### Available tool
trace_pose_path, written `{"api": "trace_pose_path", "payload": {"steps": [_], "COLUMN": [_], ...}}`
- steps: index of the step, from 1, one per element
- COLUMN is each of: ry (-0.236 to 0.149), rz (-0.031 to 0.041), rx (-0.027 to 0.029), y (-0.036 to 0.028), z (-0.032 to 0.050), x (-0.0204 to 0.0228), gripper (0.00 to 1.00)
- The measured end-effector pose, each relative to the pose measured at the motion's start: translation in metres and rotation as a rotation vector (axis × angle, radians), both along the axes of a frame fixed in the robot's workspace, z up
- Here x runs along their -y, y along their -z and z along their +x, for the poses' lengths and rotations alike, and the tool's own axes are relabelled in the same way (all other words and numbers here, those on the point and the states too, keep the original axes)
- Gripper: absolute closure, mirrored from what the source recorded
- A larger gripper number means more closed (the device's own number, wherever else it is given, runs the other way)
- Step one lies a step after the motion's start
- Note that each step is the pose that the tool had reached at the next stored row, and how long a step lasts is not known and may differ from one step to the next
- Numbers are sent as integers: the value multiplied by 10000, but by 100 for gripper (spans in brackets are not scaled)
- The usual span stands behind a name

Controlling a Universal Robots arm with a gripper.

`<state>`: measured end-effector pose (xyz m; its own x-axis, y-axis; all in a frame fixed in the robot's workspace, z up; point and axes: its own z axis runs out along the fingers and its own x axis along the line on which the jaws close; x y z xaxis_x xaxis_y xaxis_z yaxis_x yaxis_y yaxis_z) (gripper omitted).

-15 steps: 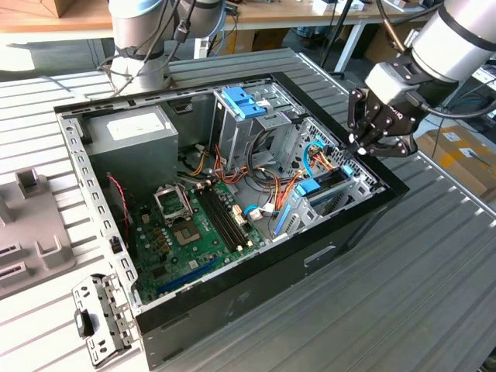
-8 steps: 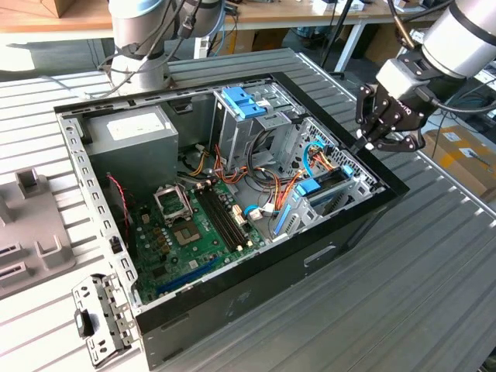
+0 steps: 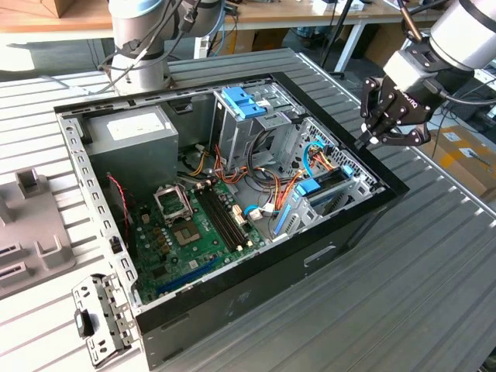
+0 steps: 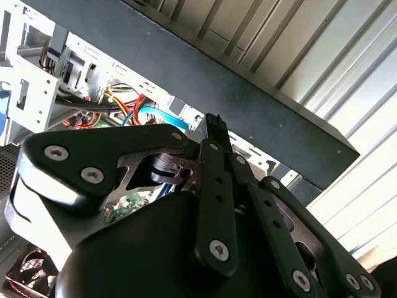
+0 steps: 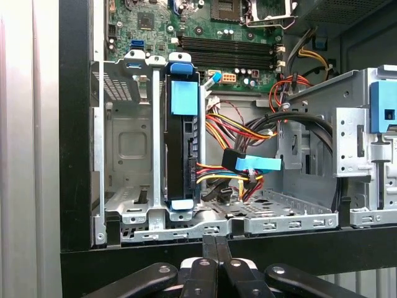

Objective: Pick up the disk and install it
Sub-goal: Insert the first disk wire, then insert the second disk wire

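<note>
The disk [image 5: 181, 149] stood on its edge inside the drive cage [image 5: 127, 143] of the open computer case [image 3: 325, 256], its blue tab upward. The gripper [image 5: 216, 243] hovered just outside the case rim near that cage, fingers pressed together and holding nothing. To do this step well, I think the disk should sit fully down in the cage, with the cables [image 5: 248, 133] beside it kept free.

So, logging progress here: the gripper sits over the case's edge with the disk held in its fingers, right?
Not quite. The gripper does sit over the case's edge, but its fingers are shut together and hold nothing. The first wrist view shows the disk standing on edge in the drive cage inside the case.
</note>
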<state>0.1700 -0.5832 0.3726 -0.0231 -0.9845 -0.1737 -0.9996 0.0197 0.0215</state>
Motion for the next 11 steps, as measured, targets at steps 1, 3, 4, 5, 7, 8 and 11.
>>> {"api": "trace_pose_path", "payload": {"steps": [1,3,4,5,7,8,11], "ry": [0,0,0,1,0,0,1], "rz": [1,0,1,1,1,1,2], "rx": [0,0,0,0,0,0,0], "y": [0,0,0,0,0,0,0], "z": [0,0,0,0,0,0,0], "x": [0,0,0,0,0,0,0], "gripper": [89,89,89,89,89,89,89]}}
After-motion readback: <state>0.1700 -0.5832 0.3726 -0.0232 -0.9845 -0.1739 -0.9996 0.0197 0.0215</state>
